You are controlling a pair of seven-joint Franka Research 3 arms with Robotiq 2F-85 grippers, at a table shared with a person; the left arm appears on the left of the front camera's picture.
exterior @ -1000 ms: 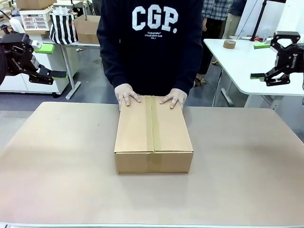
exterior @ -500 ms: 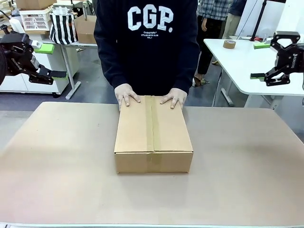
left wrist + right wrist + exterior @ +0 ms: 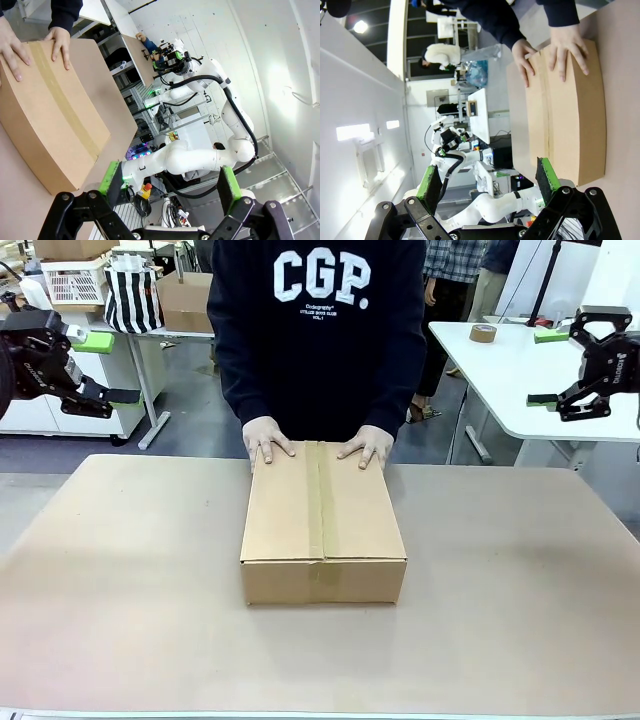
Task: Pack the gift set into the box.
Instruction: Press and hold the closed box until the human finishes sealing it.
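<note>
Closed box point(image 3: 322, 525) in the middle of the table point(image 3: 120, 590), grippers raised at either side.
Left gripper point(image 3: 108, 368) hangs off the table's left, jaws spread wide, holding nothing. The box is taped along its top seam, contents hidden; a person's 2 hands point(image 3: 268, 446) rest on its far edge. Right gripper point(image 3: 548, 368), far right, is likewise spread and empty.

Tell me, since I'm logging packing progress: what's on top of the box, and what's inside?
A person's hands rest flat on the far end of the box top; a tape strip runs along its shut flaps. The contents are hidden.
</note>
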